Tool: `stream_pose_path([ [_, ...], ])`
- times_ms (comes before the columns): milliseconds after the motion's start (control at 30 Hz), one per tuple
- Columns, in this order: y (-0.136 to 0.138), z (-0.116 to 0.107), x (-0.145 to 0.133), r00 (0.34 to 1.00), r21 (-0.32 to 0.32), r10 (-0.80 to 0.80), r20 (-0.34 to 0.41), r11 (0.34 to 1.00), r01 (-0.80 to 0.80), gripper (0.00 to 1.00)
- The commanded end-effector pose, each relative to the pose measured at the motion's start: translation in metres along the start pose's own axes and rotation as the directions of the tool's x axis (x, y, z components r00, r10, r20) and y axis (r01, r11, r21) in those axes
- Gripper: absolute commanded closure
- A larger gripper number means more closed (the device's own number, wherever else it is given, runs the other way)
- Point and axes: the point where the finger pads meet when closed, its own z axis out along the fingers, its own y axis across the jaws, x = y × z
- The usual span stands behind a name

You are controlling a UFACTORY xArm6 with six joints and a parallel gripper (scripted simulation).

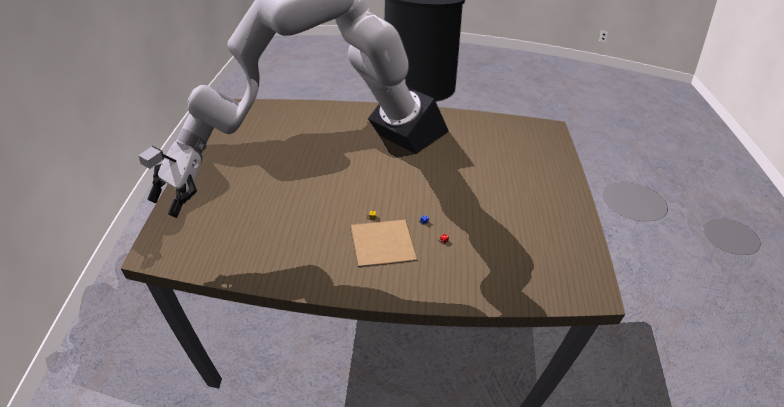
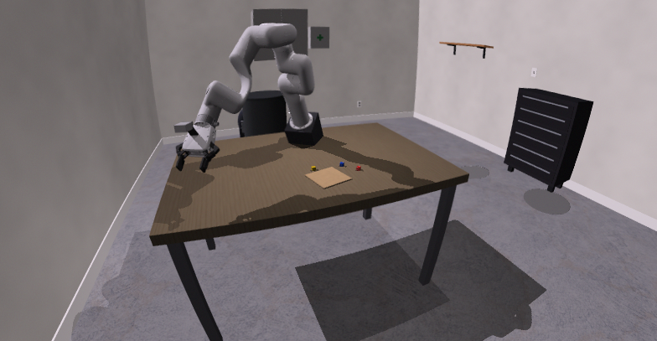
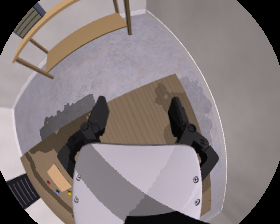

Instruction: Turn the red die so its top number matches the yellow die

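The red die [image 1: 444, 238] [image 2: 358, 167] [image 3: 48, 183] lies on the table, off the mat to its right in the top view. The yellow die [image 1: 372, 214] [image 2: 313, 168] [image 3: 69, 193] lies just behind the mat. The blue die [image 1: 424, 219] [image 2: 341, 164] [image 3: 58, 191] lies between them, also off the mat. The tan square mat [image 1: 383, 243] [image 2: 328, 178] [image 3: 59, 178] lies flat. The numbers on the dice are too small to read. My gripper [image 1: 164, 208] [image 2: 192, 167] [image 3: 138, 103] is open and empty, raised over the table's left end, far from the dice.
The wooden table [image 1: 274, 223] [image 2: 257, 191] has its left edge under the gripper. The arm's black base [image 1: 414, 129] [image 2: 304, 132] stands at the back edge. A black barrel [image 1: 428, 36] stands on the floor behind it. A wall stands to the left of the table.
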Motion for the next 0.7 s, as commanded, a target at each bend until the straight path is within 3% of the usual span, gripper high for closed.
stream_pose_path([
  [0, -0.041, 0.000, -0.017, 0.995, 0.007, 0.079, 0.066, 0.997, -0.079, 0.00],
  [33, -0.072, -0.003, -0.033, 0.984, 0.012, 0.130, 0.120, 0.991, -0.133, 0.00],
  [100, -0.072, -0.003, -0.033, 0.984, 0.012, 0.130, 0.120, 0.991, -0.133, 0.00],
  [133, -0.100, -0.008, -0.049, 0.967, 0.011, 0.179, 0.179, 0.983, -0.184, 0.00],
  [233, -0.105, -0.009, -0.051, 0.967, 0.011, 0.180, 0.180, 0.983, -0.185, 0.00],
  [267, -0.138, -0.019, -0.069, 0.943, 0.005, 0.225, 0.245, 0.972, -0.233, 0.00],
  [367, -0.138, -0.019, -0.069, 0.943, 0.005, 0.225, 0.245, 0.972, -0.233, 0.00],
  [400, -0.171, -0.033, -0.089, 0.913, -0.008, 0.264, 0.312, 0.961, -0.275, 0.00],
  [567, -0.171, -0.033, -0.089, 0.913, -0.008, 0.264, 0.312, 0.961, -0.275, 0.00],
  [600, -0.202, -0.051, -0.109, 0.877, -0.027, 0.295, 0.379, 0.951, -0.309, 0.00],
  [667, -0.202, -0.051, -0.109, 0.877, -0.027, 0.295, 0.379, 0.951, -0.309, 0.00],
])
